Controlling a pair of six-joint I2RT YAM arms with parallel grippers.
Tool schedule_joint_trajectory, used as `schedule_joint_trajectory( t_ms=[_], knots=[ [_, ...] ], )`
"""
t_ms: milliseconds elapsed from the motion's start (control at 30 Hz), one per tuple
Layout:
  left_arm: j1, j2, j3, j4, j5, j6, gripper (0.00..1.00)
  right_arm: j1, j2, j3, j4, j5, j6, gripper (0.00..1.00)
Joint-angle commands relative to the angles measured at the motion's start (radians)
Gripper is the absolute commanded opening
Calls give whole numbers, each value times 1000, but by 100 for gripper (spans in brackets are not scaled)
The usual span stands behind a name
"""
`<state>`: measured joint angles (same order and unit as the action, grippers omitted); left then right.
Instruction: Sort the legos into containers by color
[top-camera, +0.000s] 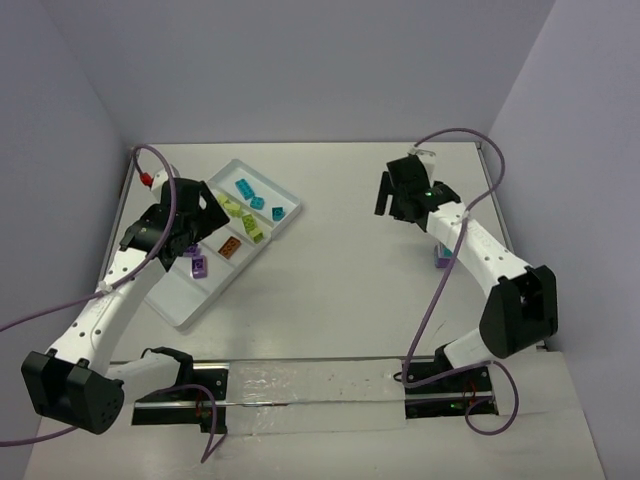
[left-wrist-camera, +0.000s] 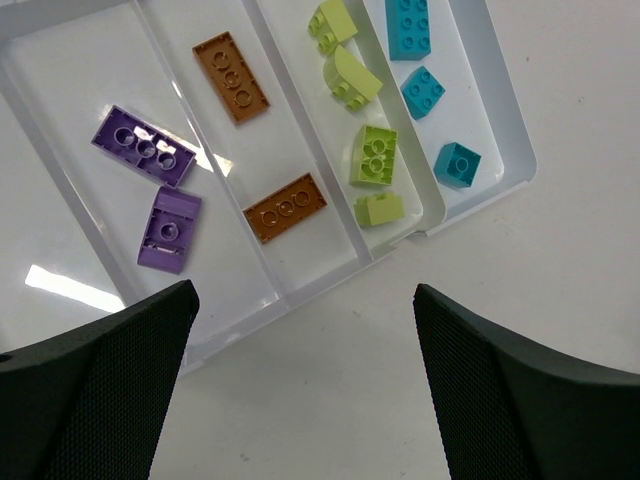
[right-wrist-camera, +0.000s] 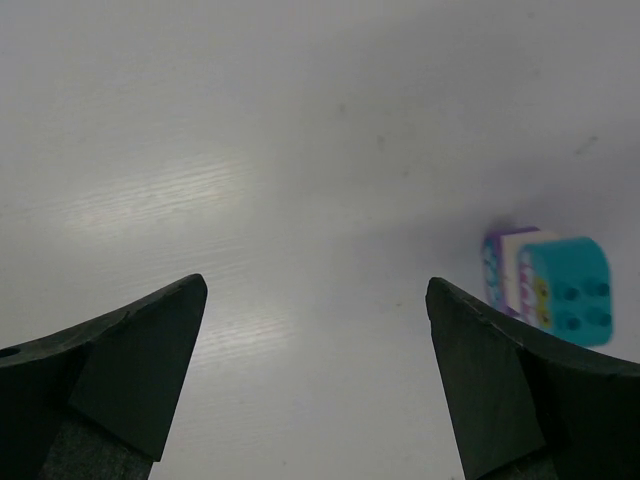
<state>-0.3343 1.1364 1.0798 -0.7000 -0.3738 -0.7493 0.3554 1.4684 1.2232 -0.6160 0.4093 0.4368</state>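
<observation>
Your left gripper (left-wrist-camera: 305, 390) hangs above one long edge of the white tray (top-camera: 183, 308). Its jaws are spread wide, with nothing between them. The tray lies slantwise on the left half of the table (top-camera: 340, 280), and its compartments run in a row from near left to far right.

From the left wrist view you can read them off:
- 2 purple bricks (left-wrist-camera: 143, 146) lie in 1 compartment.
- 2 orange-brown bricks (left-wrist-camera: 232, 76) lie in the next.
- 4 lime green bricks (left-wrist-camera: 374, 155) lie in the 1 after that.
- 3 teal bricks (left-wrist-camera: 423, 91) lie in the farthest compartment.

Each colour keeps to its own compartment.

Your right gripper (right-wrist-camera: 315, 385) is over the table at the far right, well apart from the tray. Its jaws also stand wide and hold nothing.

A small clump of bricks (right-wrist-camera: 548, 285) sits on the table near the right finger in that wrist view. It shows teal in front, with pale and purple behind. It is blurred, so you cannot count the pieces. In the top view the clump lies on the table close beside the right arm, outside the tray.
</observation>
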Motion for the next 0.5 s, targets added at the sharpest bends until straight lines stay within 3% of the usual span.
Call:
schedule_joint_trajectory(
  t_ms=[0, 267, 467],
  knots=[
    [-8, 11, 35, 60, 29, 24, 97, -60, -110, -36, -63, 135, 50, 99],
    [-8, 13, 27, 69, 38, 41, 96, -207, -198, -113, -67, 195, 130, 100],
    [-9, 10, 35, 63, 42, 53, 96, -243, -193, -126, -64, 207, 183, 100]
  ],
)
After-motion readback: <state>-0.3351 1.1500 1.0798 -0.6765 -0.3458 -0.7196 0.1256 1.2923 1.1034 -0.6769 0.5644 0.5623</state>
